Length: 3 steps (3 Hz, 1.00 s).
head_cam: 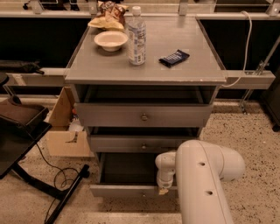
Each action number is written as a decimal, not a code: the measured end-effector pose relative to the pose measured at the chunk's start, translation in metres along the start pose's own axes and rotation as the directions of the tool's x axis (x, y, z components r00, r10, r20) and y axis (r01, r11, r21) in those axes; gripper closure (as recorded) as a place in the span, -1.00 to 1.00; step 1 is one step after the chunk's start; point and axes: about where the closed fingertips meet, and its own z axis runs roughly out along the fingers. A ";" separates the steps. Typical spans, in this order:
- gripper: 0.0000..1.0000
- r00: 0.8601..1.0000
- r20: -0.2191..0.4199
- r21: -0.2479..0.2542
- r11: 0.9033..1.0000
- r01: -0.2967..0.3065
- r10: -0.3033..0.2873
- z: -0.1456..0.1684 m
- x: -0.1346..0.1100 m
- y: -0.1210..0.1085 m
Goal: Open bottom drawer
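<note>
The bottom drawer [122, 191] is a grey flat front at the foot of the cabinet. It stands pulled out toward me, and its dark inside [129, 168] shows above the front. My white arm [205, 183] comes in from the lower right. Its gripper [163, 189] points down at the top edge of the drawer front, near its right end. The gripper's tip shows just below the wrist, and the arm covers the right end of the drawer. A small knob on this drawer can be made out.
The middle drawer [144, 143] and top drawer [143, 116] sit above, each with a small knob. On the cabinet top are a bowl [111, 40], a water bottle [137, 37], a dark packet [174, 57] and a snack bag [107, 13]. A cardboard box [65, 127], a black stand [65, 197] and a cable [52, 170] lie to the left.
</note>
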 end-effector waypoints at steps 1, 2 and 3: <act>-0.75 1.000 0.000 0.000 1.000 0.000 0.000 0.000 0.000 0.000; -1.00 0.999 0.000 -0.010 0.999 0.049 -0.049 -0.003 -0.009 -0.004; -1.00 0.990 0.005 -0.038 0.989 0.143 -0.143 -0.056 -0.016 0.003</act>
